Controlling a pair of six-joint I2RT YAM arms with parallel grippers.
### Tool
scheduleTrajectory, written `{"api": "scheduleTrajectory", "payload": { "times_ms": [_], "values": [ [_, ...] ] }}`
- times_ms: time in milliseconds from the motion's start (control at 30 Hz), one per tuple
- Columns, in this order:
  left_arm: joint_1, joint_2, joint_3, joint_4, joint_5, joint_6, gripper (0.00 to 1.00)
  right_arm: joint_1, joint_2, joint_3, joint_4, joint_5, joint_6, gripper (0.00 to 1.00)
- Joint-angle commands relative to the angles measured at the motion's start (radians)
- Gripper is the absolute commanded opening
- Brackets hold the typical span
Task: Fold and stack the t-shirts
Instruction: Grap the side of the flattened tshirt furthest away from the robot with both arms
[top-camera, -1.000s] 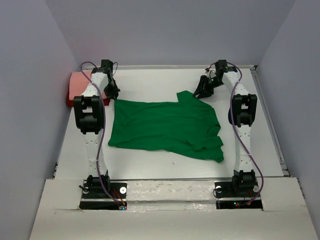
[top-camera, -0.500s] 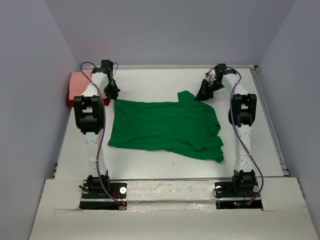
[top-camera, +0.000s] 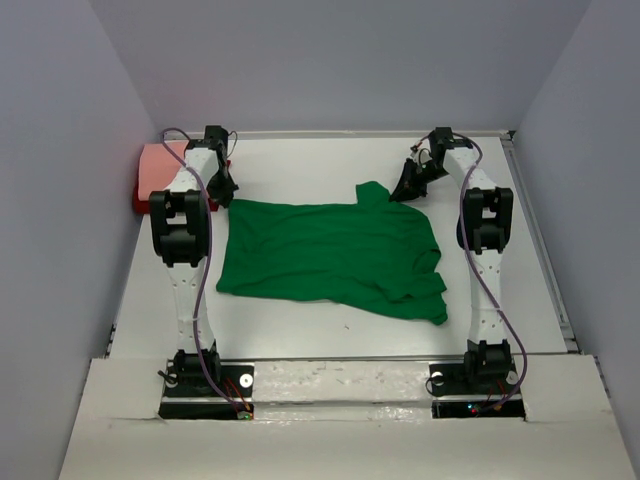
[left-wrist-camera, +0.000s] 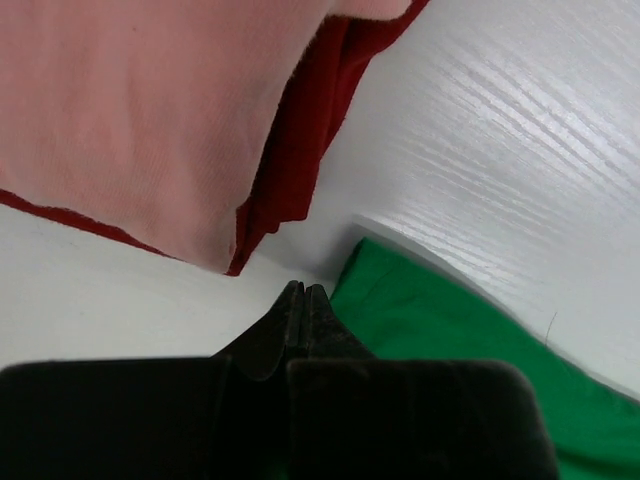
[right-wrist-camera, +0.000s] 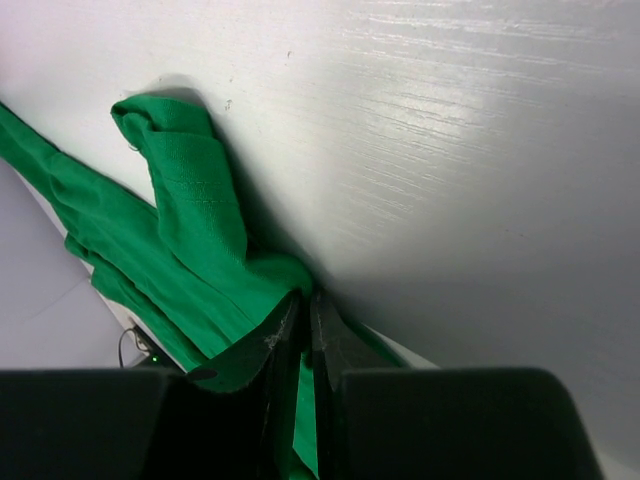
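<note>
A bright green t-shirt (top-camera: 330, 250) lies spread flat mid-table. My left gripper (top-camera: 222, 190) sits at its far left corner. In the left wrist view its tips (left-wrist-camera: 303, 290) are shut tight together on the white table, just left of the green cloth (left-wrist-camera: 450, 340), and no cloth shows between them. My right gripper (top-camera: 403, 188) is at the far shoulder. Seen from the right wrist, it (right-wrist-camera: 303, 295) is shut on bunched green cloth (right-wrist-camera: 190, 230). A folded salmon-pink t-shirt (left-wrist-camera: 150, 110) lies on a dark red one (left-wrist-camera: 305, 140) at the far left (top-camera: 160, 165).
Grey walls enclose the white table (top-camera: 300, 160) on three sides. The folded stack sits against the left wall, close behind my left gripper. A raised rail (top-camera: 545, 250) runs along the table's right edge.
My right gripper has closed from partly open onto the green shoulder. My left gripper has closed fully and shifted slightly at the shirt's far left corner. The shirt has not moved.
</note>
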Motion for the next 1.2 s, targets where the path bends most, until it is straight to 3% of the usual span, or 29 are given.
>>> {"api": "scheduleTrajectory", "payload": {
  "times_ms": [0,67,200,333,600,767,967,1167],
  "values": [
    [0.007,0.009,0.022,-0.034,-0.031,-0.007,0.0,0.004,-0.016,0.019,0.0,0.058,-0.042,0.14],
    [0.007,0.003,0.022,-0.023,-0.003,0.004,0.03,0.004,-0.017,0.017,-0.005,0.061,-0.054,0.14],
    [0.007,-0.028,0.013,0.026,0.034,0.008,0.29,0.013,-0.017,0.016,-0.005,0.059,-0.059,0.14],
    [0.007,-0.06,0.018,0.046,0.045,0.008,0.3,0.013,-0.012,0.014,-0.005,0.062,-0.059,0.14],
    [0.007,-0.071,0.111,-0.052,-0.199,-0.031,0.29,0.013,0.003,0.028,-0.008,0.056,-0.054,0.14],
    [0.007,-0.068,0.121,-0.069,-0.233,-0.055,0.27,0.022,0.003,0.032,-0.014,0.056,-0.054,0.14],
    [0.007,-0.098,-0.002,0.097,0.078,0.025,0.26,0.022,-0.003,0.034,-0.014,0.055,-0.059,0.13],
    [0.017,-0.128,-0.074,0.184,0.238,0.056,0.27,0.022,0.0,0.026,-0.016,0.064,-0.067,0.13]
  ]
}}
